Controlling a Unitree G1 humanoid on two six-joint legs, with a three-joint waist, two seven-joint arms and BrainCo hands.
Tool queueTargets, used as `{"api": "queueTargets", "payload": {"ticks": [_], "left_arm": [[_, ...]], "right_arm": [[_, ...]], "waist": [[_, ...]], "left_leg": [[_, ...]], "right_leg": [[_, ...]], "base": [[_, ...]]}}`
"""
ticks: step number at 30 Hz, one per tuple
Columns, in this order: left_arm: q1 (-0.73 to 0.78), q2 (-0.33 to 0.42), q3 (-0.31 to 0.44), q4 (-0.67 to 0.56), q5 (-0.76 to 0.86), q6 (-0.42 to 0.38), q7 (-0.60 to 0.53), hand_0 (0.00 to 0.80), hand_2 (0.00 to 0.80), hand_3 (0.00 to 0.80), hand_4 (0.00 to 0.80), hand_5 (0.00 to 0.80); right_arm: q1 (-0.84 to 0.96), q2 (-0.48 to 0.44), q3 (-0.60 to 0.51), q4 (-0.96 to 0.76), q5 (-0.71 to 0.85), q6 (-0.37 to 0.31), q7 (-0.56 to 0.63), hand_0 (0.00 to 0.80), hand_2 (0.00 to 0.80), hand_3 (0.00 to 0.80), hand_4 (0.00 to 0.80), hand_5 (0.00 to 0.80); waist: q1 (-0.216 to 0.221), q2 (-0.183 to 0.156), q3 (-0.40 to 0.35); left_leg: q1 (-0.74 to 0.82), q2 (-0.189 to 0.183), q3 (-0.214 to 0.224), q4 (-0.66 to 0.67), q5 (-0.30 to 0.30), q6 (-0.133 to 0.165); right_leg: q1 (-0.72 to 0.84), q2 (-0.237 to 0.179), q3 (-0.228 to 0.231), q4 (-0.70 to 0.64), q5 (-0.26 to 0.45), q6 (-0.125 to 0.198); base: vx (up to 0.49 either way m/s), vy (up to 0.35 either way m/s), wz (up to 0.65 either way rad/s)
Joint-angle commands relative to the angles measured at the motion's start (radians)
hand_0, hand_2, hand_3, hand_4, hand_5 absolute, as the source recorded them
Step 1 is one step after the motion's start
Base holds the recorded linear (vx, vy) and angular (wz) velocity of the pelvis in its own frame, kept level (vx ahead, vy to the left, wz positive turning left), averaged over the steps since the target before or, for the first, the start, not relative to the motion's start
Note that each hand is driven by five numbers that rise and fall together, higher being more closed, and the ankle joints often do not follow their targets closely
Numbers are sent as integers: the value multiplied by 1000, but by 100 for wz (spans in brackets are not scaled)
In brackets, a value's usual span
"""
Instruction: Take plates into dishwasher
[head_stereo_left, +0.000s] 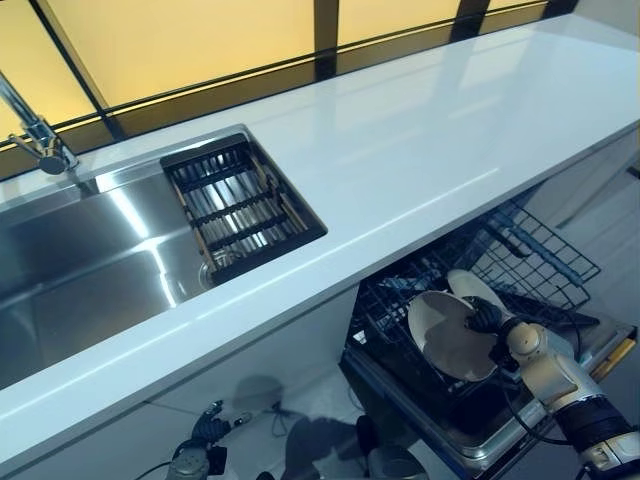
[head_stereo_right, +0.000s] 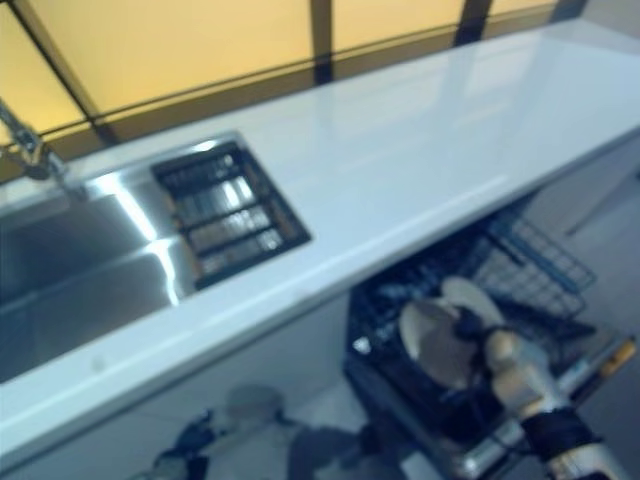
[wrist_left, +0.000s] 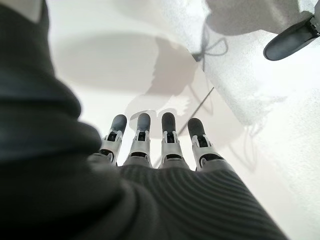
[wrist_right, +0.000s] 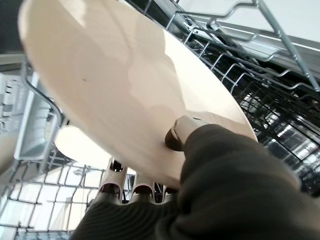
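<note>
Below the white counter (head_stereo_left: 420, 150), the dishwasher rack (head_stereo_left: 540, 250) is sitting pulled out, and the right hand (head_stereo_left: 492, 322) is pinching the cream plate (head_stereo_left: 445, 335) tilted on edge directly above it, while the left hand (wrist_left: 155, 145) is hanging relaxed, farther off.

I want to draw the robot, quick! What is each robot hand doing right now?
Left robot hand: open, fingers straight, holding nothing.
Right robot hand: shut on a cream plate over the dishwasher rack.

Cream plate (head_stereo_left: 447, 335) tilted over, perhaps touching, rack (head_stereo_left: 545, 262).
</note>
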Motion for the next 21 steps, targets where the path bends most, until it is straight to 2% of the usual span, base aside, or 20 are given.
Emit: {"api": "queueTargets", "payload": {"ticks": [1, 10, 21], "left_arm": [[-58, 28, -30, 5, -10, -38, 9, 0, 0, 0, 0, 0], [-72, 24, -50, -5, -10, -35, 4, 0, 0, 0, 0, 0], [-84, 26, -56, -7, 1, -32, 4, 0, 0, 0, 0, 0]], "right_arm": [[-137, 35, 34, 83, -57, 17, -57, 800, 800, 800, 800, 800], [-201, 82, 90, 194, -57, 69, -88, 800, 800, 800, 800, 800], [-208, 97, 105, 220, -55, 75, -87, 800, 800, 800, 800, 800]], "waist": [[34, -43, -2], [62, -32, 5], [70, -32, 10]], "left_leg": [[35, -37, -63, 9, -57, 55], [18, -41, -91, 8, -53, 53], [14, -39, -105, 7, -50, 52]], "right_leg": [[6, -54, -39, 7, -3, 70], [4, -61, -50, 5, -5, 67], [4, -64, -49, 5, -4, 67]], "base": [[-9, 9, 5], [-12, 8, 7], [3, 0, 2]]}}
